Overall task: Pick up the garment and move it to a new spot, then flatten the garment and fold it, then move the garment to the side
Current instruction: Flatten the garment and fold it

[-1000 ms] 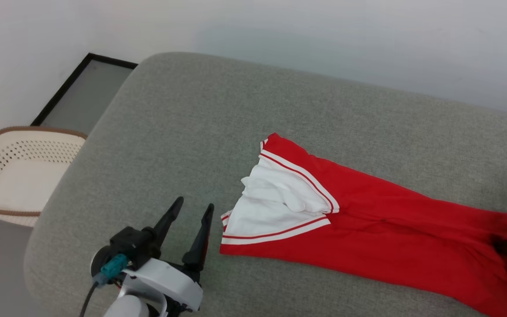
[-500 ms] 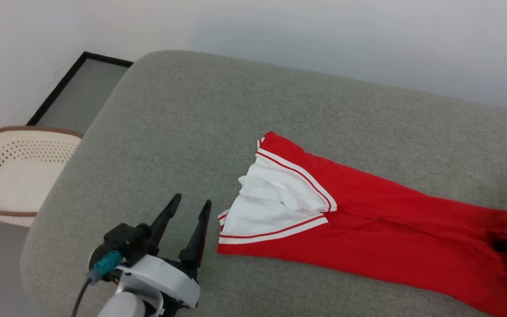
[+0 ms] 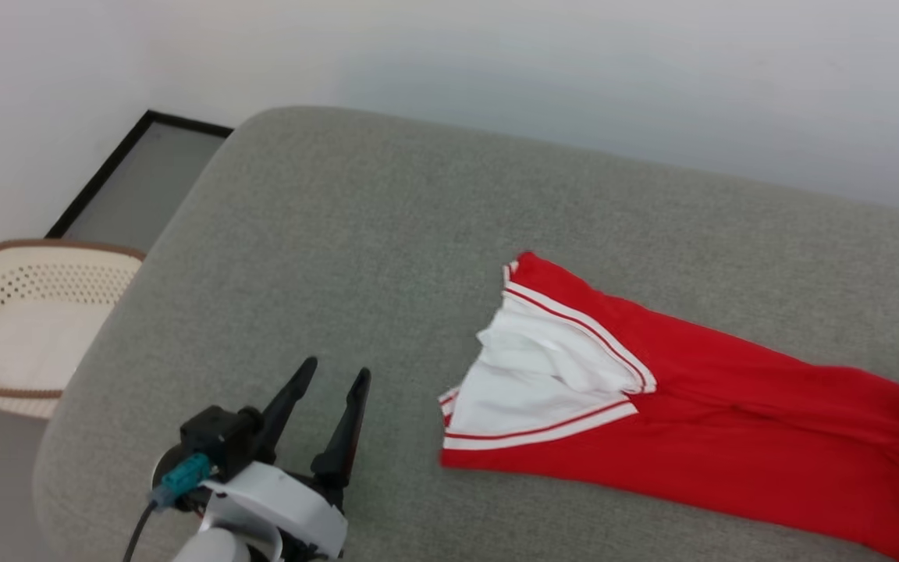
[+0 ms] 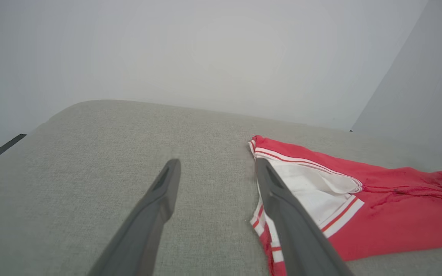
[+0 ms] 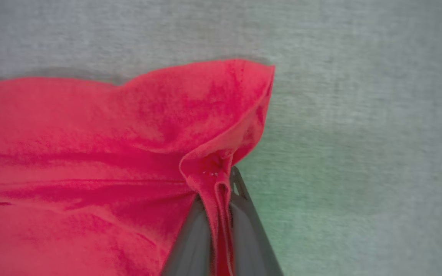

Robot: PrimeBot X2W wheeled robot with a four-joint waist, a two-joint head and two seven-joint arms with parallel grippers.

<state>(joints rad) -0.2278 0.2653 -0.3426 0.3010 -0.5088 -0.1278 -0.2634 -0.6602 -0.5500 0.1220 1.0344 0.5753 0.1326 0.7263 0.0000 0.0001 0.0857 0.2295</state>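
Red jersey lies on a grey cushion's right half, bare fabric open leftward. The left claw hovers there spread, empty; the right claw clamps the jersey's edge.

Bare grey cushion fills the upper and centre-left of the head view, open to pass over. The red garment covers its lower right. A cream perforated basket stands at far left, and a white wall closes the top.
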